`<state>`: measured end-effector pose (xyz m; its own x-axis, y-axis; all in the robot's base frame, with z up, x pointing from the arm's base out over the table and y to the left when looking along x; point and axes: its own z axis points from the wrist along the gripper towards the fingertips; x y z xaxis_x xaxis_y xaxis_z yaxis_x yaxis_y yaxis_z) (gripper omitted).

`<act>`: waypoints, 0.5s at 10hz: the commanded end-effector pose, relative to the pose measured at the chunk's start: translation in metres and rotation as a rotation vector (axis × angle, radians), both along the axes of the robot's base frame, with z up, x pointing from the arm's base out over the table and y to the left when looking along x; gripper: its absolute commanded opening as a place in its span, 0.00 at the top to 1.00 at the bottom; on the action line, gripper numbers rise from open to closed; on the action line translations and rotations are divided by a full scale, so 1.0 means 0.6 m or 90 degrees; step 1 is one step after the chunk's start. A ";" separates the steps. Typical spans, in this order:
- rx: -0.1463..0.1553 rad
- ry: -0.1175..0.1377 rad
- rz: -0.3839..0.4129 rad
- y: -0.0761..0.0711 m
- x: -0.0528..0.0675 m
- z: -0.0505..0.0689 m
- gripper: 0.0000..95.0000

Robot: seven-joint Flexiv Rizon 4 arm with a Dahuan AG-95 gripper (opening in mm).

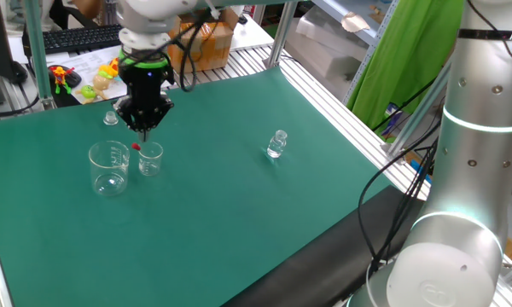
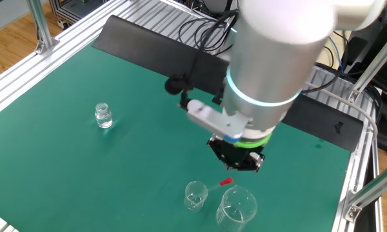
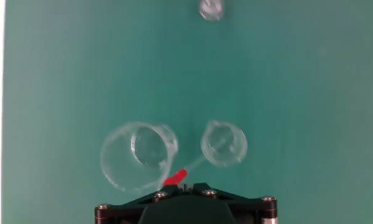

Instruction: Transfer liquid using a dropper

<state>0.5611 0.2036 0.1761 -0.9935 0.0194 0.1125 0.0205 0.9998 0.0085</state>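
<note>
Above dropper [image 3: 181, 173] bulb, end effector [image 3: 185, 184] closed, stem in small beaker [image 3: 224, 144], open mat [image 1: 264, 222] beyond

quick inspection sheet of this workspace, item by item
surface: green mat on an aluminium-framed table.
job's things: dropper, red bulb below the fingers, clear stem slanting into the small beaker; large beaker beside it; small glass bottle standing apart.
clutter: a small clear item behind the beakers.
grippers: gripper pointing down, shut on nothing, above the dropper bulb.
cables: black bundle behind the arm, more at the table edge.
surroundings: keyboard, cardboard box, green curtain.
</note>
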 end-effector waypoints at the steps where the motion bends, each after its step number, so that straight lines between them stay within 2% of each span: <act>1: -0.003 -0.012 0.027 0.000 0.000 0.019 1.00; 2: -0.012 -0.021 0.037 -0.001 0.000 0.027 1.00; 4: -0.032 -0.027 0.061 -0.005 0.000 0.038 1.00; 5: -0.030 -0.027 0.067 -0.010 -0.003 0.044 1.00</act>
